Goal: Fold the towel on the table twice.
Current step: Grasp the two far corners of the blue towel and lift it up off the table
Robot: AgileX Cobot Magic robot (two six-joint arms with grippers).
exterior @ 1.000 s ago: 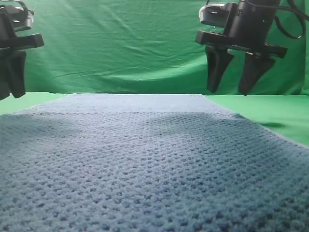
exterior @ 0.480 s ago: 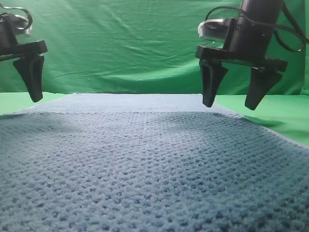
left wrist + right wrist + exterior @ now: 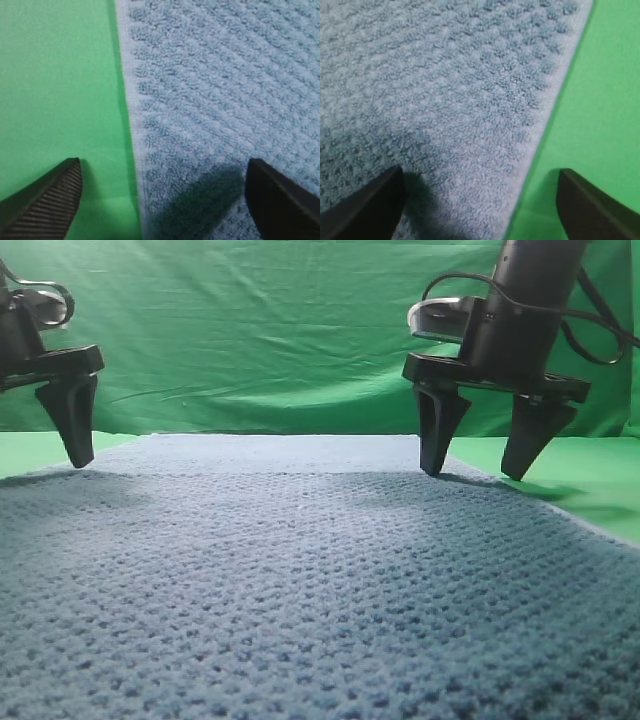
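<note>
The blue-grey waffle-weave towel [image 3: 300, 570] lies flat on the green table [image 3: 590, 485] and fills the foreground. My left gripper [image 3: 160, 200] is open, just above the towel's left edge [image 3: 131, 115]: one finger over bare table, the other over cloth. Only one of its fingers [image 3: 70, 415] shows in the exterior view. My right gripper [image 3: 474, 475] is open at the towel's far right edge, tips almost touching down. In the right wrist view the gripper [image 3: 480, 210] straddles the pale edging [image 3: 545, 125], left finger over the towel [image 3: 435, 90], right finger over the table [image 3: 605, 100]. Neither holds anything.
A wrinkled green backdrop cloth [image 3: 250, 330] hangs behind the table. Strips of bare table show to the left [image 3: 55, 85] and right of the towel. Cables loop off the right arm [image 3: 600, 320].
Both grippers have come down from well above the towel to just over its far left and right edges. The left gripper has also moved inward. The towel has not moved.
</note>
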